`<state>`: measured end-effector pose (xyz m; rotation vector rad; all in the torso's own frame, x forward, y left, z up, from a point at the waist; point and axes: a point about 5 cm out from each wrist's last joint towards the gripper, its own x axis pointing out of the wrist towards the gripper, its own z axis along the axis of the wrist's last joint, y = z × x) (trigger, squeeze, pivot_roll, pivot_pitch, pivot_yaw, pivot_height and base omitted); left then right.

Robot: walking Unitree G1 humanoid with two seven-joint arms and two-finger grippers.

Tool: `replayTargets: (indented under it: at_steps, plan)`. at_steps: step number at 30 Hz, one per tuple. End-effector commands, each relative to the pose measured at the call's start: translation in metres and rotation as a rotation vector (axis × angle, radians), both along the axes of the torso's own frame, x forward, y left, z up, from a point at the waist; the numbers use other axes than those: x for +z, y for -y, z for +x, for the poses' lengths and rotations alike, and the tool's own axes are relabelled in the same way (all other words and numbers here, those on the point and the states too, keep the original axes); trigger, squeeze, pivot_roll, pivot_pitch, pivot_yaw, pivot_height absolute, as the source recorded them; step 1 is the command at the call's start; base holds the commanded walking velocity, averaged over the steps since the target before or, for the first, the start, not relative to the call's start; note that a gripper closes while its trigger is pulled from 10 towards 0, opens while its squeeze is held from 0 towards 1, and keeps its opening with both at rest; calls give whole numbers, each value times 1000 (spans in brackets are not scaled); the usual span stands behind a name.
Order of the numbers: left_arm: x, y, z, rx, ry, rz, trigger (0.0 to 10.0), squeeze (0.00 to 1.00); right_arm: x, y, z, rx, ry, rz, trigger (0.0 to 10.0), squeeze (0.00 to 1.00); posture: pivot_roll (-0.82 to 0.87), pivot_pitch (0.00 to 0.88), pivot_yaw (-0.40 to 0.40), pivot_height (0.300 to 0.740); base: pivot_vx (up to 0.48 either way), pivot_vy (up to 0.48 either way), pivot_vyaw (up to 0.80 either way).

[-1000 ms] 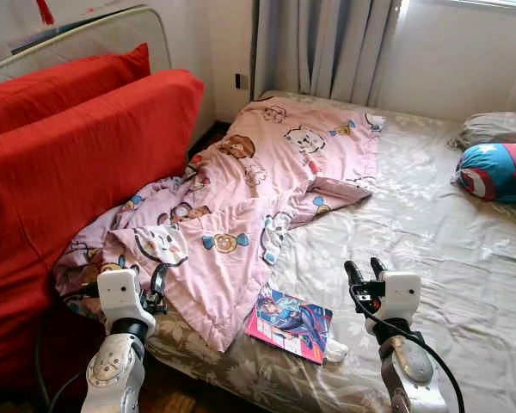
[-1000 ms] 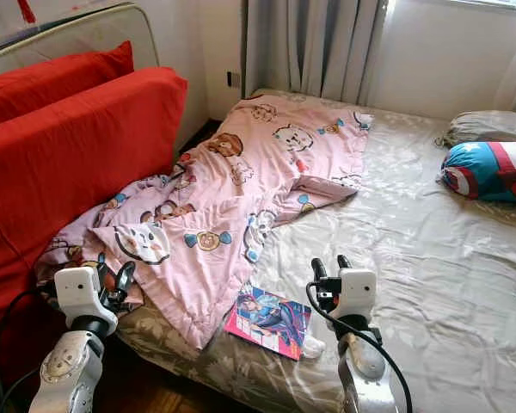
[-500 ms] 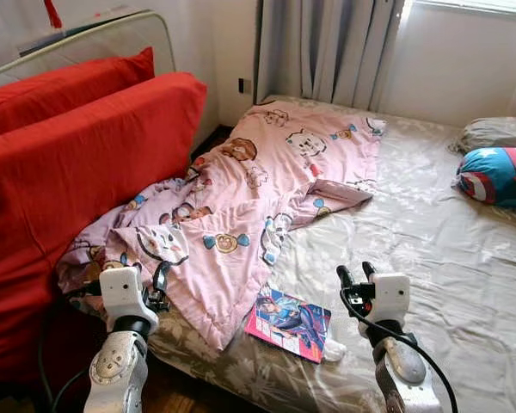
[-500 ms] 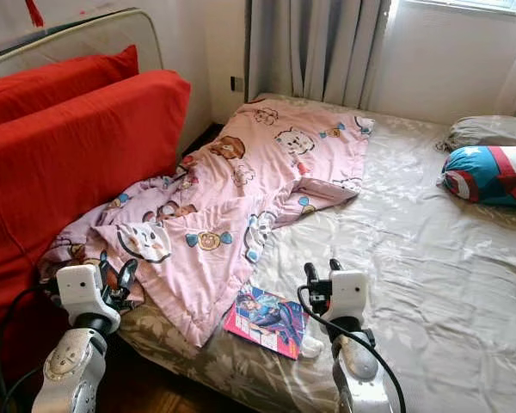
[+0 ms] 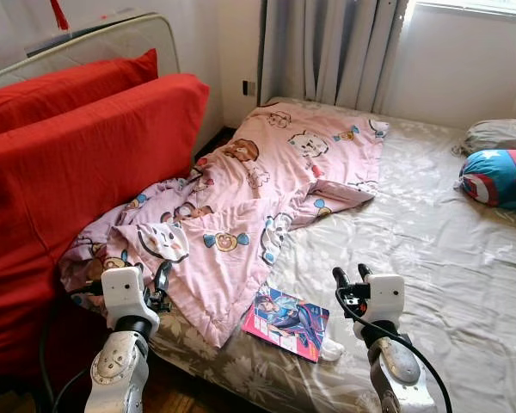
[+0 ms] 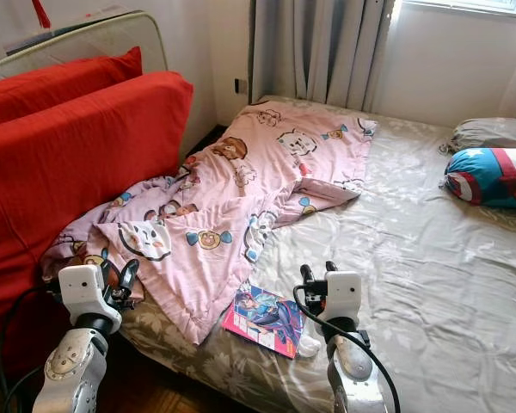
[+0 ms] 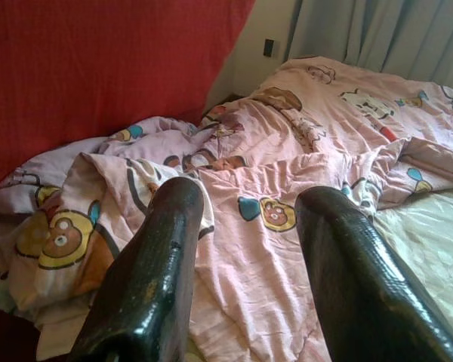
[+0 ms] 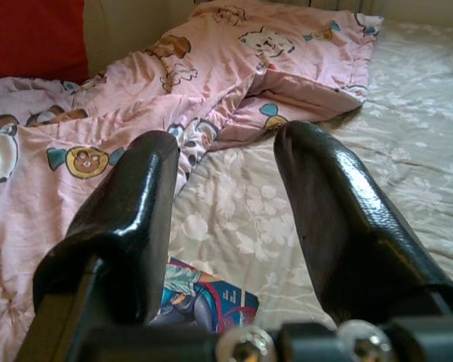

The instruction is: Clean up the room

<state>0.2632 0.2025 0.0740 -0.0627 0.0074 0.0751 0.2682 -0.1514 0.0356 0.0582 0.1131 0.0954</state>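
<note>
Two silver arms raised forward, left gripper [image 5: 157,280] fingers parted, right gripper [image 5: 352,277] fingers parted, both holding nothing

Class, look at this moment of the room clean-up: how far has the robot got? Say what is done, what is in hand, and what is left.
Nothing looks done yet. The pink cartoon blanket lies crumpled across the bed, and a comic book lies near the bed's edge. Nothing is in hand: the left gripper hovers open by the blanket's corner, the right gripper open beside the comic book. Left: straightening the blanket and putting the book away.
</note>
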Motion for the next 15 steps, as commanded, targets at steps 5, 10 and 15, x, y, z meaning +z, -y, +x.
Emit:
replayTargets:
  at_steps: [5, 10, 15]
  plan:
    - [6, 4, 4, -21, 13, 12, 10000, 0, 3, 0, 0, 0, 12, 2, 10000, 0, -45, 34, -1, 690, 0, 0, 0]
    - [6, 5, 4, -24, 13, 10, 10000, 0, -2, -4, 0, 25, -30, -11, 10000, 0, -43, 33, -1, 685, 0, 0, 0]
    - [6, 7, 4, -32, 13, 8, 10000, 0, 1, -5, -1, 29, 2, -4, 10000, 0, -44, 33, -1, 660, 0, 0, 0]
